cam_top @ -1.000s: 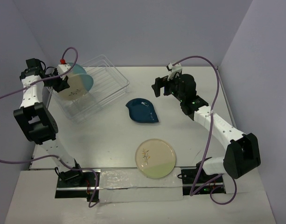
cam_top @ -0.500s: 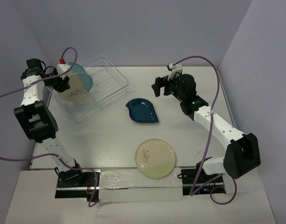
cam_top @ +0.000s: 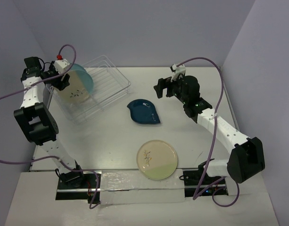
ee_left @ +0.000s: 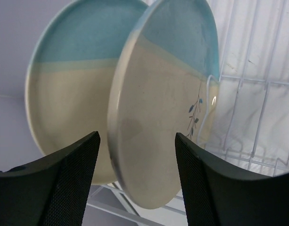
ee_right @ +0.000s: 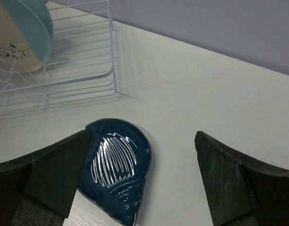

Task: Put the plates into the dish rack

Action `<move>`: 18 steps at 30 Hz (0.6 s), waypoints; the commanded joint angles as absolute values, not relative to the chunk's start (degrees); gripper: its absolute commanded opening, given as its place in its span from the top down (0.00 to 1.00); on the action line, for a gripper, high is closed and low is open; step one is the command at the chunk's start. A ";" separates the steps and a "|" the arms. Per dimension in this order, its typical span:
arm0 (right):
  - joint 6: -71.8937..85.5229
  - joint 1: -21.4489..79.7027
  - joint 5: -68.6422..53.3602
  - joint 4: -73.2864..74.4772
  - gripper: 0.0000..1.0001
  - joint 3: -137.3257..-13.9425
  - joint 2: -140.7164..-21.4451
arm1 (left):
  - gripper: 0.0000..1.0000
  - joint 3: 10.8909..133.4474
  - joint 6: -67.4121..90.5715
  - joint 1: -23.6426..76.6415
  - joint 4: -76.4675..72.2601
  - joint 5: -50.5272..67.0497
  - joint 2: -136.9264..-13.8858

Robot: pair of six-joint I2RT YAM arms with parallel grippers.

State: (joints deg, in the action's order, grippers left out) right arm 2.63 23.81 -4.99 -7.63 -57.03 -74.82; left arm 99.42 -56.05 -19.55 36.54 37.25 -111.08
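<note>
Two round beige plates with light-blue sections stand upright in the clear dish rack [cam_top: 120,77] at the back left. The nearer plate [ee_left: 158,117] sits between the fingers of my left gripper [ee_left: 137,183], which is open with a gap on each side. The farther plate [ee_left: 73,84] stands just behind it. A dark-teal leaf-shaped plate [cam_top: 143,112] lies flat mid-table. My right gripper [cam_top: 159,89] hovers open above it, empty; in the right wrist view the leaf plate [ee_right: 117,165] lies between the fingers, close to the left one. A cream plate [cam_top: 157,159] with a sprig drawing lies near the front.
The rack's white wire ribs [ee_left: 257,117] run to the right of the standing plates. Walls close the table at the back and both sides. The arm bases and a pale strip [cam_top: 135,181] sit along the near edge.
My left gripper has opened and let go of the nearer beige plate, which now stands in the rack. The left wrist rose slightly. The right arm has barely moved.
</note>
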 commanded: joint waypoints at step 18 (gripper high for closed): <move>12.85 23.38 -0.87 -8.79 0.00 -51.01 -68.39 | 0.01 110.91 -4.06 -9.82 11.51 15.30 -99.21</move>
State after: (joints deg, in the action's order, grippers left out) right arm 7.90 23.75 -3.26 -7.52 -52.25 -70.85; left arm 105.22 -21.43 -16.30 15.99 23.37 -103.83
